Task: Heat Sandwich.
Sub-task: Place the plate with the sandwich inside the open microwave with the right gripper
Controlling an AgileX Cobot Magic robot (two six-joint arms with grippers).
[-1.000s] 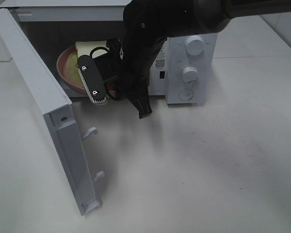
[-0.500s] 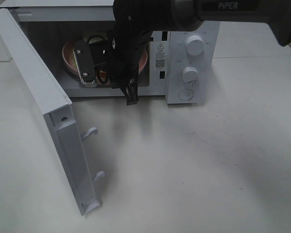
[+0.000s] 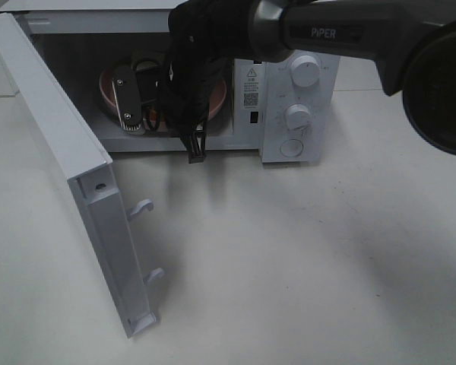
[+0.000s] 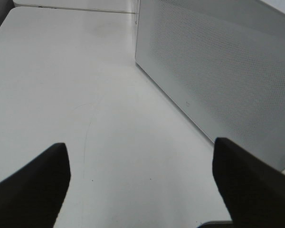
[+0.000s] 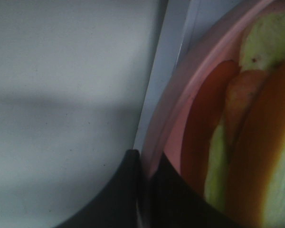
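Pink plate (image 5: 194, 95), pinched by right gripper (image 5: 145, 159), now deep in microwave (image 3: 296, 91), sandwich (image 5: 247, 118) beyond jaws; release due. Left gripper (image 4: 138, 159) wide, empty.

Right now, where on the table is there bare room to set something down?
Free: the white tabletop in front of the white microwave, right of its open door; also the strip left of the door, under the open left gripper. Crowded: the cavity, holding round pink plate, sandwich and right gripper.

I am pushing the pink plate (image 3: 219, 97) deeper into the microwave (image 3: 313, 114) with my right gripper (image 5: 145, 159), my arm is swinging further left, and its body is now hiding the sandwich (image 5: 247, 142) from above.
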